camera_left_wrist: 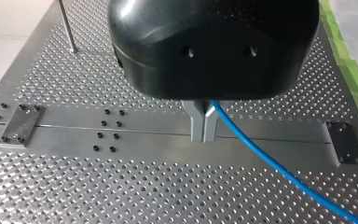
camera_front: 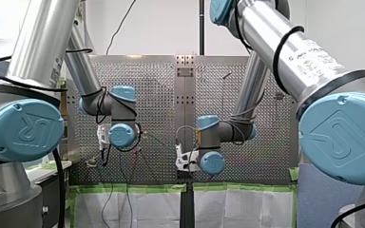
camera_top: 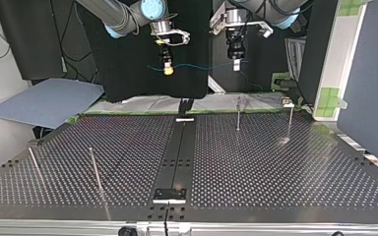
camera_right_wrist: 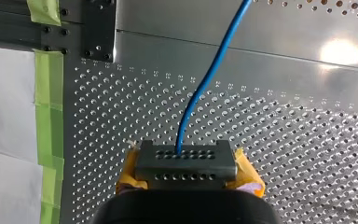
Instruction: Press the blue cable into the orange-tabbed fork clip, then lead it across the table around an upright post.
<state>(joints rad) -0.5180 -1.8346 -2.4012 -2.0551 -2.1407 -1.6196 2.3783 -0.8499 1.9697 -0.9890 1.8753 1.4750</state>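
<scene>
Between left gripper (camera_left_wrist: 203, 134) and right gripper (camera_right_wrist: 185, 156), blue cable (camera_left_wrist: 261, 153) pinched, strung

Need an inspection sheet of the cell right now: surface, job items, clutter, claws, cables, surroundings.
Surface: perforated table, with a plain strip down its middle.
Job's things: blue cable strung in the air between both claws; upright posts stand on the table; orange-tabbed fork clip on top of a post near the table's far right corner.
Clutter: nothing seen.
Grippers: left claw shut on the blue cable; right claw, yellow pads, shut on the blue cable.
Cables: black arm cables looped along the arms.
Surroundings: green tape at the table edge; blue sheet beside the table.
</scene>
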